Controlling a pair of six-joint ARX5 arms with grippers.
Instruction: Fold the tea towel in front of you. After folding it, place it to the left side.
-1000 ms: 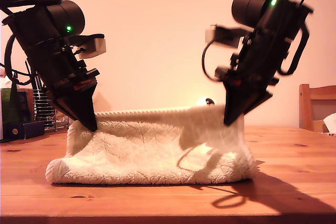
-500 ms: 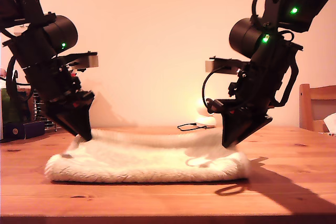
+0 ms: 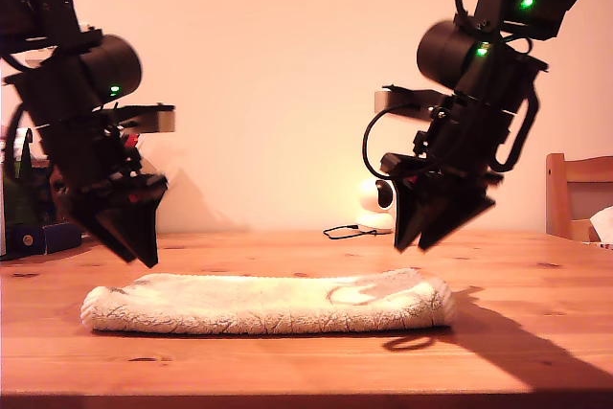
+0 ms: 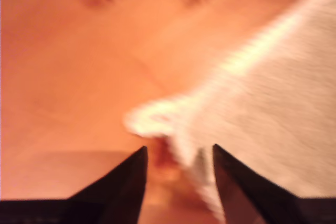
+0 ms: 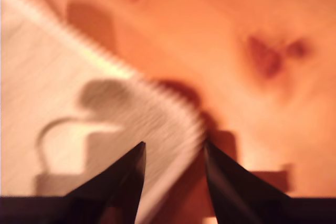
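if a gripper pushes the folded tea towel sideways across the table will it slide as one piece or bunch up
The tea towel lies as a soft, rounded fold on the wooden table, so it is probably floppy and would likely bunch or unfold rather than slide whole. Its fluffy pile likely drags on the wood. It looks light and unlikely to roll.

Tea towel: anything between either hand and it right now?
Nothing visible. The tea towel lies folded flat on the wooden table. My first gripper and my second gripper, both hands open, hang just above its corners with only bare air between.
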